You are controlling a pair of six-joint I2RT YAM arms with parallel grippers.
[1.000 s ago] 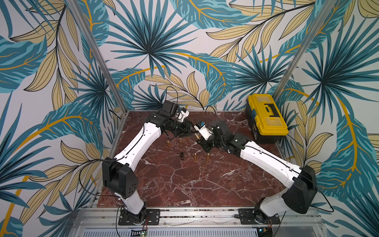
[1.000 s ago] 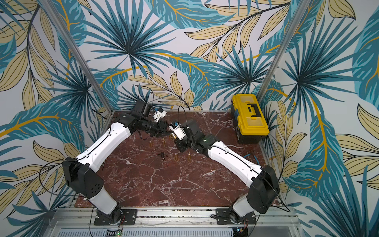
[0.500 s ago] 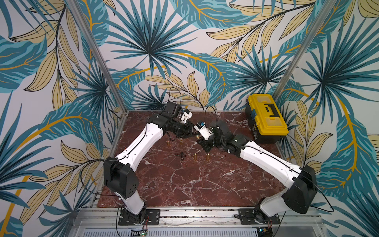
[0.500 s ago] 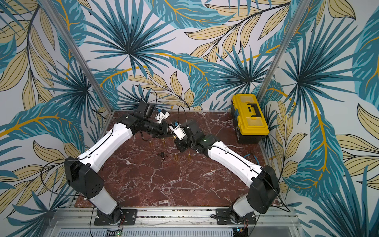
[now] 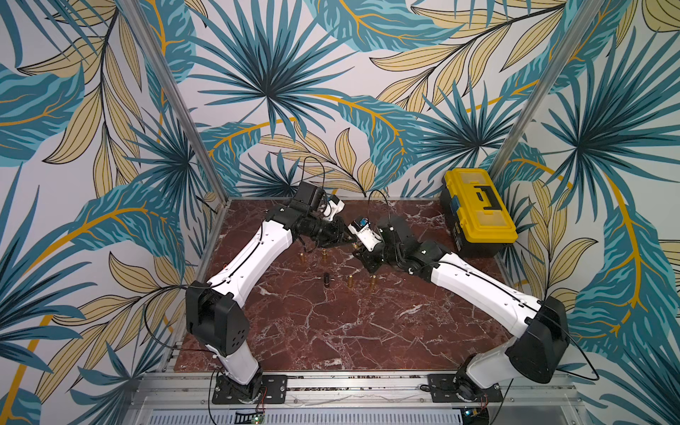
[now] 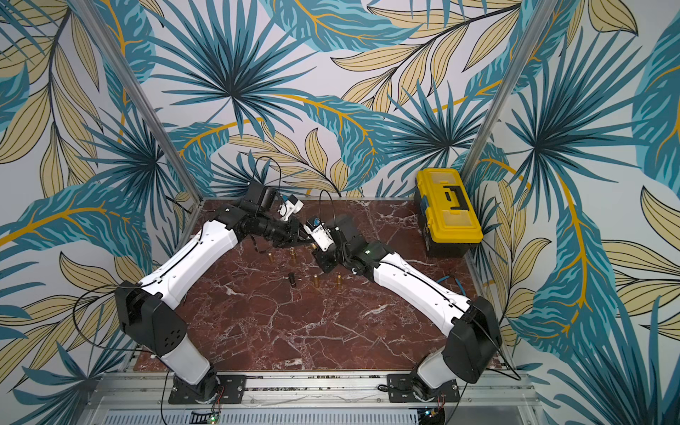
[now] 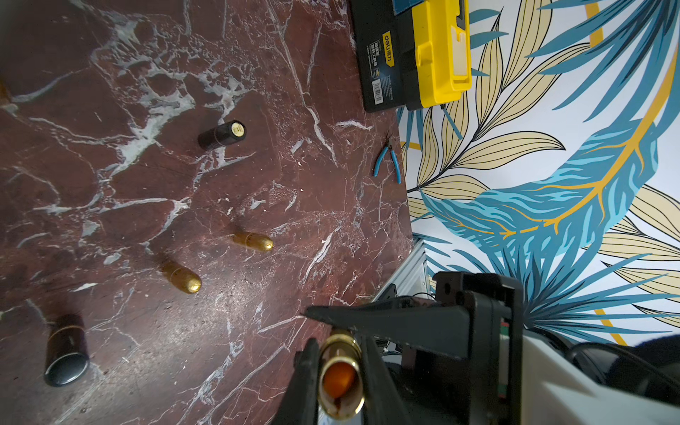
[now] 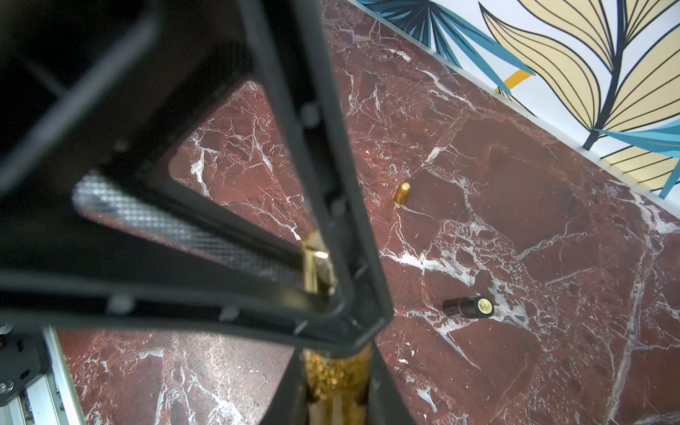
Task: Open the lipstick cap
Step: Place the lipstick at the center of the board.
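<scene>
The red marble tabletop (image 5: 331,331) was seen filling the lower middle of both top views. The yellow toolbox (image 5: 478,209) was parked at its upper right, well apart from the action.

Just above centre, the two grippers were seen nose to nose. The left gripper (image 7: 339,349) was found at the bottom edge of its own wrist view. Its fingers (image 7: 307,382) were pressed in on a smooth gold tube (image 7: 340,371) with an orange core. The right gripper (image 8: 336,379) was caught at the bottom of its wrist view, fingers (image 8: 390,401) pinching a glittery gold barrel (image 8: 336,368).

Both pieces were taken for one lipstick (image 8: 316,268), held off the marble between the two grippers.

So the two-handed hold was judged to be set, and the right-to-left handover to be the step in hand. Which piece was cap and which was base could not be told, nor could it be told whether the cap was already clear.

A release by the right gripper was called for next. The left pinch was to be held firm and sideways bending avoided, so that the orange stick would not be scraped.

In the middle left of the left wrist view, two gold lipsticks (image 7: 254,241) and a black lipstick (image 7: 220,134) were seen standing apart, untouched. Small blue pliers (image 7: 386,162) were spotted at the marble's edge.
</scene>
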